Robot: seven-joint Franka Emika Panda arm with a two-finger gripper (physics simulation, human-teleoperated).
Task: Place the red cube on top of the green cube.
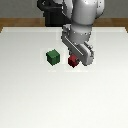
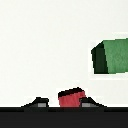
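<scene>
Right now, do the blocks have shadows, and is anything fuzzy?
In the exterior view the whole picture is soft and blocky, and the green cube drops only a faint shadow on the table; the red cube is half hidden by the gripper. In the wrist view edges look sharper, with a black band along the bottom.

The exterior view is set high in front of the counter [image 1: 30, 90] and looks down at an angle across it, from far enough back to take in the arm [image 1: 82, 27], most of the white surface and a strip of wooden floor [image 1: 20, 22] beyond. The wrist view is mounted on the arm just above the jaws and looks steeply down at the counter [image 2: 40, 45] from close range. Both views share the red cube [image 1: 73, 61] [image 2: 70, 97], the green cube [image 1: 52, 57] [image 2: 112, 56] and the counter between them.
</scene>
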